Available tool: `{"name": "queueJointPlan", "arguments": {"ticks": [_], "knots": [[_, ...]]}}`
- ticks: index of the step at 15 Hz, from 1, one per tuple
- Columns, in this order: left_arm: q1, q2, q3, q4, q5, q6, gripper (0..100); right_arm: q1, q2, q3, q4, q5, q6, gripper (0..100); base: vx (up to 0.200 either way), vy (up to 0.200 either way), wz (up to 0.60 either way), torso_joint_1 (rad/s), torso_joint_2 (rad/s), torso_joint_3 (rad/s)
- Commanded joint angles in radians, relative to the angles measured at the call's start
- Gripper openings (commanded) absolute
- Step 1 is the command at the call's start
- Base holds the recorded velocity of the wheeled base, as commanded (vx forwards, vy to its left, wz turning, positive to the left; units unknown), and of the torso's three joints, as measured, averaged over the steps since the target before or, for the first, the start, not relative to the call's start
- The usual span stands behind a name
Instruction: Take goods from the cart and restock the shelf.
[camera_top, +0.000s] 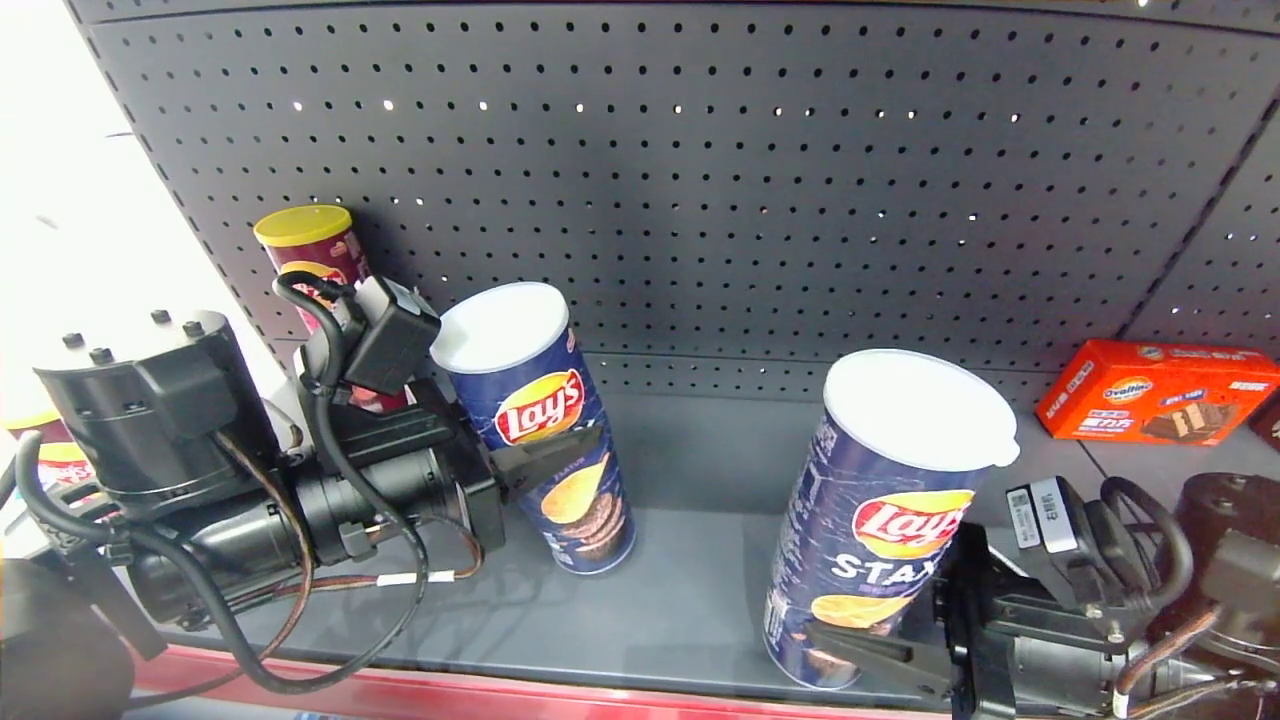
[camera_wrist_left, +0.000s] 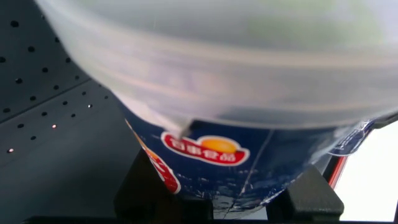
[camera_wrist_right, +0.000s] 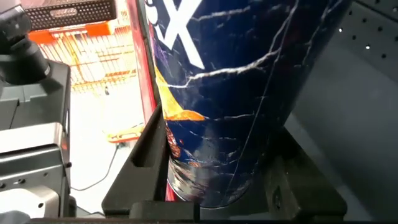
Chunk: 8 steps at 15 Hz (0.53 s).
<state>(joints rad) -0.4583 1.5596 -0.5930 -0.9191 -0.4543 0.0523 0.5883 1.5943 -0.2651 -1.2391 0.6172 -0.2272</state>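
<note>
Shelf (camera_top: 690, 600): grey deck with a red front lip, backed by a pegboard (camera_top: 700, 180).

Left jaws: closed on the left chip can (camera_top: 540, 420), a blue tube with a white lid, gripped about mid-height. One finger (camera_top: 548, 455) lies across the front of the label and the other sits behind the tube. The can is on the left part of the shelf and leans slightly. Its base is at the deck; contact cannot be told.

Right jaws: closed on the right chip can (camera_top: 880, 520), same blue tube and white lid, gripped low near its base. The right wrist view shows black fingers (camera_wrist_right: 149, 155) pressed to either side of it. This can is right of centre at the near edge of the shelf, well apart from the left can.

A red can (camera_top: 310, 250) with a yellow lid stands far left by the pegboard. An orange box (camera_top: 1150, 390) lies far right.
</note>
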Motion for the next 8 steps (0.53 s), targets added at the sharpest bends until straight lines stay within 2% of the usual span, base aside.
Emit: {"name": "queueJointPlan", "arguments": {"ticks": [1, 8], "knots": [[0.000, 0.000, 0.002, 0.000, 0.000, 0.000, 0, -0.001, 0.081, 0.012, -0.051, -0.001, 0.000, 0, 0.000, 0.000, 0.00, 0.000, 0.00, 0.000], [0.000, 0.000, 0.009, 0.000, 0.000, 0.000, 0, -0.015, 0.154, -0.003, -0.077, -0.001, 0.000, 0, 0.000, 0.000, 0.00, 0.000, 0.00, 0.000]]}}
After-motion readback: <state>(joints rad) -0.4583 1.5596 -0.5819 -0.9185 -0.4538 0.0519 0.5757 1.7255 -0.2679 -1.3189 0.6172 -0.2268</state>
